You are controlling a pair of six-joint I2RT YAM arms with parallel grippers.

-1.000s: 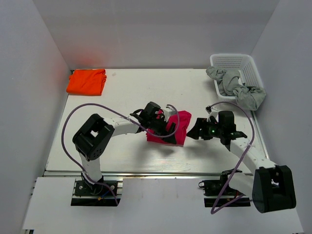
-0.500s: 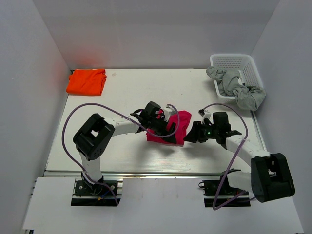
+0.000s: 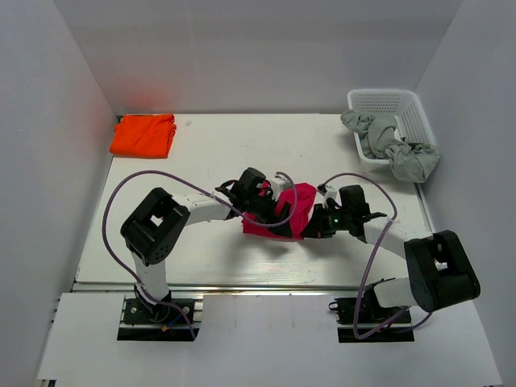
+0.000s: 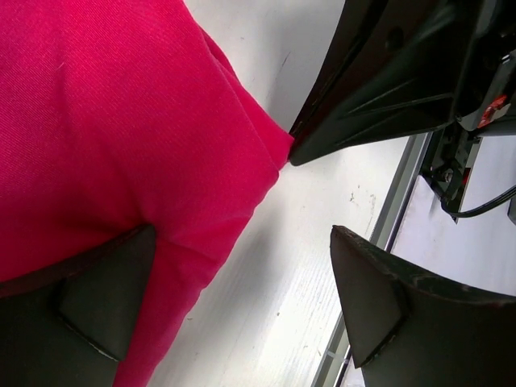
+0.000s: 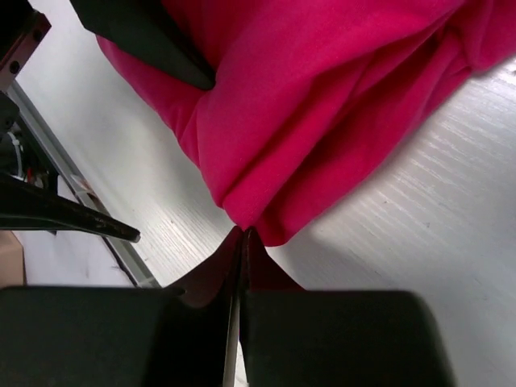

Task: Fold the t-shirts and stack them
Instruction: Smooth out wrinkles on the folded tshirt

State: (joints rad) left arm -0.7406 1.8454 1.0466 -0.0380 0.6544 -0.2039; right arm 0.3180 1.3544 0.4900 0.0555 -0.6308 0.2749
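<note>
The magenta-red t-shirt [image 3: 300, 201] lies bunched mid-table, filling the left wrist view [image 4: 105, 121] and the right wrist view [image 5: 322, 89]. My left gripper [image 3: 274, 216] is open over its near edge [image 4: 242, 242]: one finger rests on the cloth, the other hangs above bare table. My right gripper [image 3: 310, 229] is shut, its tips [image 5: 244, 232] pressed against the shirt's near right corner; no cloth shows between them. The bright orange t-shirt [image 3: 143, 135] lies folded at the far left corner, apart from both arms.
A white basket [image 3: 403, 103] stands at the far right with grey cloth [image 3: 395, 149] spilling over its rim. White walls close in the table on three sides. Purple cables loop above each arm. The table's metal front rail [image 4: 407, 193] runs in front of the grippers.
My right gripper has slid left to the magenta shirt's corner and gone from open to shut. The left arm and both shirts have stayed still.
</note>
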